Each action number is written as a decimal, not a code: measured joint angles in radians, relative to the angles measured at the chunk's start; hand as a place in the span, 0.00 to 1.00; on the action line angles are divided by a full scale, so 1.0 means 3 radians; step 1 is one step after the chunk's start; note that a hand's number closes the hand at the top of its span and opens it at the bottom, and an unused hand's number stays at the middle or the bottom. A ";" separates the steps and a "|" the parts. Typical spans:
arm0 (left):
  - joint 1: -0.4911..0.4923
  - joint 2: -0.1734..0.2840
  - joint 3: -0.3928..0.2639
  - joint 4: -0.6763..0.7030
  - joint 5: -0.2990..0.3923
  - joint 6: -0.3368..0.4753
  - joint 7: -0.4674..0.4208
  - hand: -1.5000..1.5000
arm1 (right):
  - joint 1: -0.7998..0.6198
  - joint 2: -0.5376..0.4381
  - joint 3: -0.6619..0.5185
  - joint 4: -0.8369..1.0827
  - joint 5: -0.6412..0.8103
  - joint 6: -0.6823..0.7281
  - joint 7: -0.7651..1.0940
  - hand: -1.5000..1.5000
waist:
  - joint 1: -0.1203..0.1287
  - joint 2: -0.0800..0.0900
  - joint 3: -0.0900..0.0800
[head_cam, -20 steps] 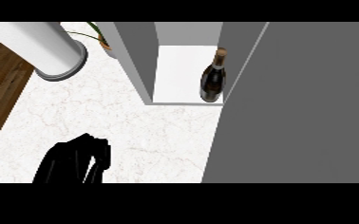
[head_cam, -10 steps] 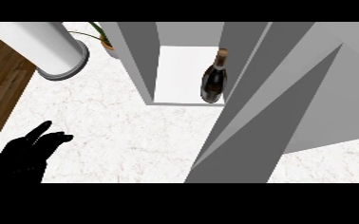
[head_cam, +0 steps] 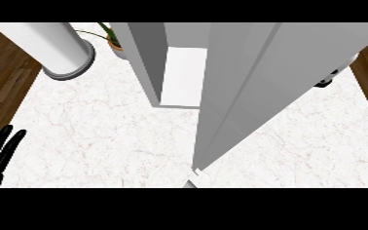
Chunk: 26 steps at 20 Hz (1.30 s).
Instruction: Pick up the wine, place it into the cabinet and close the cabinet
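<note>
wine: not visible, hidden behind door, judged inside cabinet [head_cam: 147, 58] | door [head_cam: 251, 92]: partly swung across opening, not yet shut | left hand [head_cam: 9, 146]: at left edge of surface [head_cam: 108, 126], fingers straight, holding nothing | right hand: not visible

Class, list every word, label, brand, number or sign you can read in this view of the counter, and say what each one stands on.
None: no readable text, number or sign shows anywhere.
Cabinet and its door: plain grey, no lettering.
White cylinder and potted plant: no marks.
Marble counter: only veining.
Left hand, at the view's left edge: plain black.
The wine bottle is hidden behind the door, so any label cannot be seen.
</note>
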 measured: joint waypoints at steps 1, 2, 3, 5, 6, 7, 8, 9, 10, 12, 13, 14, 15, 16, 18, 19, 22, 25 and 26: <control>0.0024 0.0042 0.0048 0.0023 0.0020 -0.0058 -0.0003 0.00 | -0.0068 -0.0049 0.0025 0.0002 0.0012 -0.0093 -0.0014 1.00 | 0.0004 0.0000 0.0000; 0.0059 0.0073 0.0077 0.0040 0.0029 -0.0117 -0.0013 0.00 | -0.0133 -0.0095 0.0044 0.0003 0.0031 -0.0195 -0.0033 1.00 | 0.0017 -0.0001 -0.0001; 0.0085 0.0106 0.0120 0.0051 0.0045 -0.0145 -0.0021 0.00 | -0.0186 -0.0132 0.0061 0.0002 0.0066 -0.0293 -0.0071 1.00 | 0.0022 -0.0001 0.0000; 0.0142 0.0141 0.0174 0.0122 0.0054 -0.0250 -0.0043 0.00 | -0.0280 -0.0187 0.0085 0.0008 0.0101 -0.0508 -0.0127 1.00 | 0.0028 0.0003 -0.0001; 0.0170 0.0159 0.0213 0.0161 0.0066 -0.0313 -0.0059 0.00 | -0.0337 -0.0208 0.0080 0.0022 0.0102 -0.0597 -0.0156 1.00 | 0.0034 0.0008 0.0000; 0.0205 0.0182 0.0242 0.0164 0.0061 -0.0351 -0.0075 0.00 | -0.0401 -0.0219 0.0076 0.0039 0.0106 -0.0689 -0.0166 1.00 | 0.0042 0.0009 0.0000; 0.0248 0.0222 0.0282 0.0172 0.0070 -0.0403 -0.0086 0.00 | -0.0460 -0.0230 0.0076 0.0056 0.0105 -0.0771 -0.0174 1.00 | 0.0054 0.0010 0.0001; 0.0274 0.0239 0.0311 0.0204 0.0072 -0.0462 -0.0093 0.00 | -0.0523 -0.0245 0.0076 0.0073 0.0100 -0.0848 -0.0176 1.00 | 0.0059 0.0011 0.0000; 0.0309 0.0263 0.0333 0.0209 0.0067 -0.0502 -0.0094 0.00 | -0.0593 -0.0245 0.0046 0.0120 0.0077 -0.0904 -0.0190 1.00 | 0.0075 0.0016 0.0000; 0.0337 0.0278 0.0378 0.0249 0.0064 -0.0561 -0.0082 0.00 | -0.0818 -0.0130 -0.0033 0.0351 0.0043 -0.0997 -0.0213 1.00 | 0.0083 0.0027 0.0001; 0.0356 0.0290 0.0409 0.0276 0.0074 -0.0600 -0.0074 0.00 | -0.0954 -0.0036 -0.0075 0.0521 0.0053 -0.1060 -0.0229 1.00 | 0.0088 0.0031 0.0001; 0.0369 0.0293 0.0434 0.0303 0.0076 -0.0626 -0.0065 0.00 | -0.1086 0.0039 -0.0133 0.0704 0.0061 -0.1102 -0.0258 1.00 | 0.0086 0.0035 0.0001; 0.0400 0.0314 0.0471 0.0317 0.0098 -0.0671 -0.0050 0.00 | -0.1223 0.0097 -0.0193 0.0868 0.0047 -0.1150 -0.0278 1.00 | 0.0092 0.0037 0.0002; 0.0420 0.0331 0.0507 0.0335 0.0112 -0.0700 -0.0034 0.00 | -0.1358 0.0143 -0.0279 0.1038 -0.0001 -0.1164 -0.0305 1.00 | 0.0092 0.0042 0.0003; 0.0468 0.0375 0.0594 0.0388 0.0138 -0.0777 -0.0003 0.00 | -0.1622 0.0207 -0.0448 0.1354 -0.0084 -0.1196 -0.0368 1.00 | 0.0095 0.0048 0.0006; 0.0491 0.0380 0.0625 0.0392 0.0138 -0.0786 0.0004 0.00 | -0.1750 0.0229 -0.0526 0.1525 -0.0146 -0.1198 -0.0419 1.00 | 0.0097 0.0051 0.0008; 0.0578 0.0381 0.0723 0.0500 0.0110 -0.0909 0.0033 0.00 | -0.2057 0.0272 -0.0801 0.1961 -0.0391 -0.1075 -0.0582 1.00 | 0.0094 0.0059 0.0010; 0.0586 0.0334 0.0806 0.0617 0.0108 -0.0995 0.0089 0.00 | -0.2348 0.0293 -0.1051 0.2390 -0.0648 -0.0870 -0.0742 1.00 | 0.0073 0.0067 0.0011; 0.0593 0.0356 0.0860 0.0635 0.0129 -0.1036 0.0116 0.00 | -0.2428 0.0297 -0.1132 0.2541 -0.0711 -0.0787 -0.0801 1.00 | 0.0075 0.0068 0.0011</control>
